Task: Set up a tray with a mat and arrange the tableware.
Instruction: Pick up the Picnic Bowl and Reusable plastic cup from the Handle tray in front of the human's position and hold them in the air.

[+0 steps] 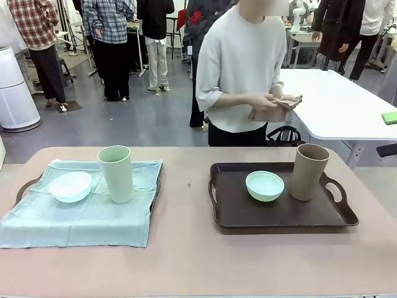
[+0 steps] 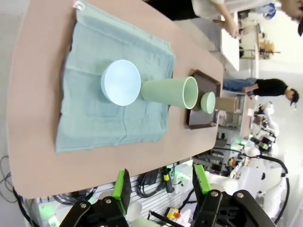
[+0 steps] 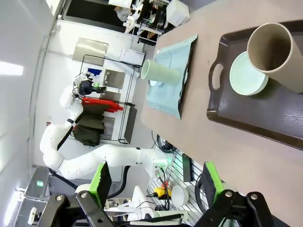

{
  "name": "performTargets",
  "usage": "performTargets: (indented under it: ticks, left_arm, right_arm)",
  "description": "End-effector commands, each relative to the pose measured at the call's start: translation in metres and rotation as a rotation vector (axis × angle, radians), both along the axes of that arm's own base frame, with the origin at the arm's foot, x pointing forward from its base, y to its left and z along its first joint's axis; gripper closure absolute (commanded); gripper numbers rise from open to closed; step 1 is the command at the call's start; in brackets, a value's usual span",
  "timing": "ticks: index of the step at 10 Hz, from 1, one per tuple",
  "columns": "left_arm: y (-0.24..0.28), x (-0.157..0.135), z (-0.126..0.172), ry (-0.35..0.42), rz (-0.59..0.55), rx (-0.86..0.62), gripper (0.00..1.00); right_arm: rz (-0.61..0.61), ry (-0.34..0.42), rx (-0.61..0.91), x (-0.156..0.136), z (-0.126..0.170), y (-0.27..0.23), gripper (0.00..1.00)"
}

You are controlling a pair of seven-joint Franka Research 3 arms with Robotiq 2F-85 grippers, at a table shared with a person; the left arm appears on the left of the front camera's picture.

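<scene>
- On the left of the surface (image 1: pixel 186 267), a pale blue bowl (image 1: pixel 71 186) and a pale green cup (image 1: pixel 116 174) stood on a teal mat (image 1: pixel 93 220) draped over a tray (image 1: pixel 25 186).
- To the right, a mint bowl (image 1: pixel 265 185) and a tan cup (image 1: pixel 309 172) sat just beside each other on a bare brown tray (image 1: pixel 279 225).
- At the far side, a person's hands (image 1: pixel 273 99) held a folded brownish cloth (image 1: pixel 276 113).
- The left end effector (image 2: pixel 162 185) and right end effector (image 3: pixel 156 182) each hovered wide open, gripping nothing.
- The tableware looked light, stiff and smooth. The tall cups would probably tip easily, so mid-wall seemed the best hold. A bowl seemed best pinched at its rim.
</scene>
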State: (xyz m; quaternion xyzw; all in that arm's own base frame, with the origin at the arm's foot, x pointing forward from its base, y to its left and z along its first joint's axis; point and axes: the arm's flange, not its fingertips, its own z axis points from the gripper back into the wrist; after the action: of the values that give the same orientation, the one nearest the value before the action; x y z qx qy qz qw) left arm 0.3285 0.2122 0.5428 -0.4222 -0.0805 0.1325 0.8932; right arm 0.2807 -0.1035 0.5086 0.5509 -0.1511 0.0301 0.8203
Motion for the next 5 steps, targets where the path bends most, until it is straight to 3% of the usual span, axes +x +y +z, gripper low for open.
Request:
performTargets:
  ticks: [1, 3, 4, 5]
  left_arm:
    - [0.014, 0.001, 0.002, -0.024, -0.002, -0.06, 0.3]
    - [0.016, -0.005, 0.001, -0.062, -0.058, -0.12, 0.3]
    - [0.015, -0.005, -0.003, -0.006, 0.016, -0.045, 0.3]
    - [0.015, -0.005, -0.003, -0.006, 0.016, -0.045, 0.3]
  right_arm:
    - [0.005, -0.014, 0.03, -0.003, -0.008, -0.004, 0.0]
    - [0.018, -0.011, 0.049, -0.002, -0.014, -0.002, 0.0]
    - [-0.006, 0.002, 0.01, -0.005, -0.003, -0.007, 0.0]
    - [-0.006, 0.002, 0.01, -0.005, -0.003, -0.007, 0.0]
